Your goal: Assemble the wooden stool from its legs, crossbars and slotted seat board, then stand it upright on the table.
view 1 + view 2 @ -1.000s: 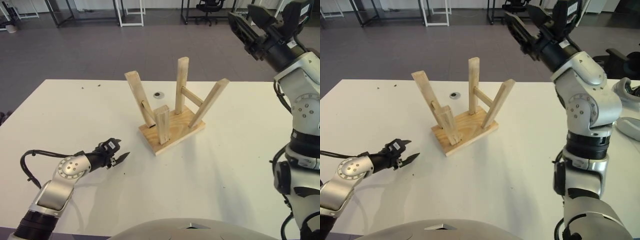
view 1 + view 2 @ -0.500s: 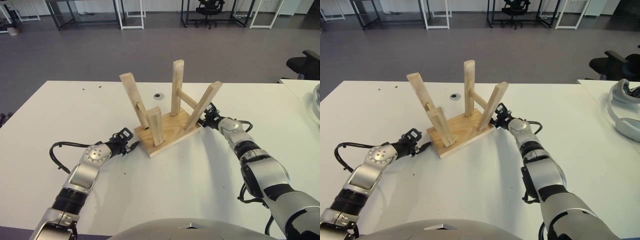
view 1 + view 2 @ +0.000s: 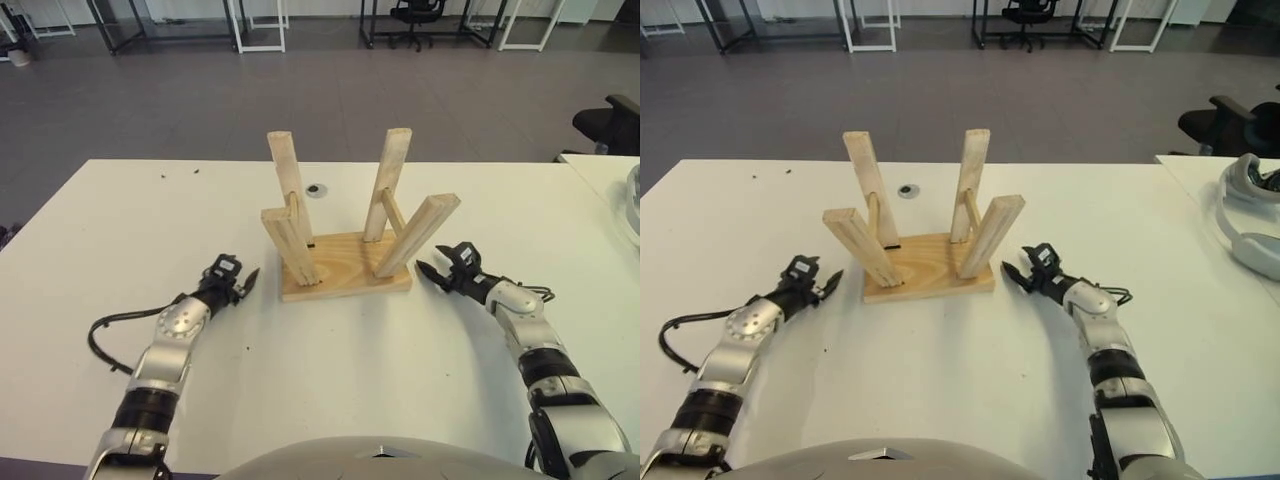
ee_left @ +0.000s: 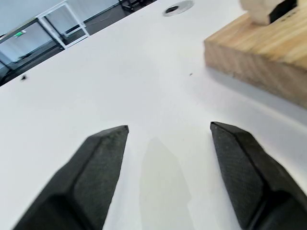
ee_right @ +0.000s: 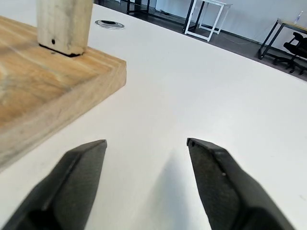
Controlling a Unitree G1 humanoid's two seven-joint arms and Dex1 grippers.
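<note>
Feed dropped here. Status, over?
Open, empty: left pincer, right pincer, flanking stool. Stool assembled, legs up, resting on seat board. Nothing between pincers and stool.

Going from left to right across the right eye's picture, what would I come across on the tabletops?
First the left pincer → upside-down wooden stool → right pincer → what looks like a white headset, lying on the neighbouring table.

Silver arms, black cables, black jaws
</note>
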